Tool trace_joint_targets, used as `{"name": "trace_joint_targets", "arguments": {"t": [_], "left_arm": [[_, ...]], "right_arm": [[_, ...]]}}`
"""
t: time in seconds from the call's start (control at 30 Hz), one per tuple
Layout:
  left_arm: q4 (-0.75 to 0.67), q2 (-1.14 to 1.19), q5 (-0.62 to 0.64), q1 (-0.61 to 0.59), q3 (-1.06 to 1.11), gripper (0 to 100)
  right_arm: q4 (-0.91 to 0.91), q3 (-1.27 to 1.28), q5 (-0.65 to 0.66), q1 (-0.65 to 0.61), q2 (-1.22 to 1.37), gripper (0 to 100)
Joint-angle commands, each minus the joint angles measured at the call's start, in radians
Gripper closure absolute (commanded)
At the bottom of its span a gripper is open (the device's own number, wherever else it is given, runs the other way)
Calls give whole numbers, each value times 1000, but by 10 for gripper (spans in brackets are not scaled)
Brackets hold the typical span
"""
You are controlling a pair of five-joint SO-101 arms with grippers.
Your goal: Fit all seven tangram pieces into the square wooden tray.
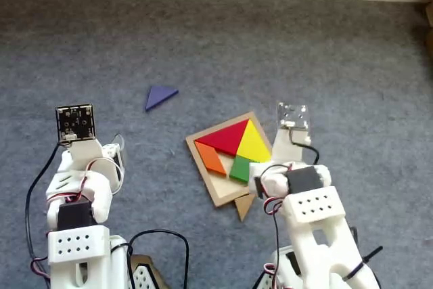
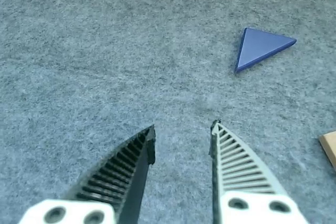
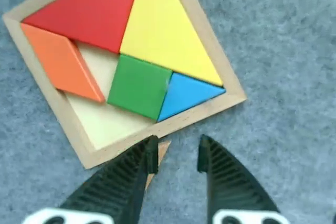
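Wooden tray point(image 1: 218, 193), centre: red triangle point(image 3: 89, 9), yellow triangle point(image 3: 163, 30), blue triangle point(image 3: 186, 93), green square point(image 3: 139, 85), orange parallelogram point(image 3: 60, 61). Left end effector point(image 2: 182, 129), right end effector point(image 3: 177, 145): released.

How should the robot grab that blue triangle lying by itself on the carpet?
Probably straight down from above, since the blue triangle lies flat on the carpet. Pinch across its thin side edges, with the long edge against the opposite corner, using the open left pincer nearby.

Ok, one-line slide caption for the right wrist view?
Right gripper open at the tray edge: red, yellow, orange, green, blue pieces seated; tan piece outside.
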Motion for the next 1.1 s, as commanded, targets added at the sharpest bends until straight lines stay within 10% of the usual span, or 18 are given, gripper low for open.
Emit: {"name": "trace_joint_targets", "arguments": {"t": [0.0, 0.3, 1.07], "left_arm": [[-15, -15, -6, -7, -8, 810], [-15, -15, -6, -8, -8, 810], [-15, -15, -8, -4, -8, 810]], "right_arm": [[24, -12, -80, -110, -30, 806], [-25, 10, -132, -282, 116, 804], [-272, 10, -117, -159, 390, 905]]}}
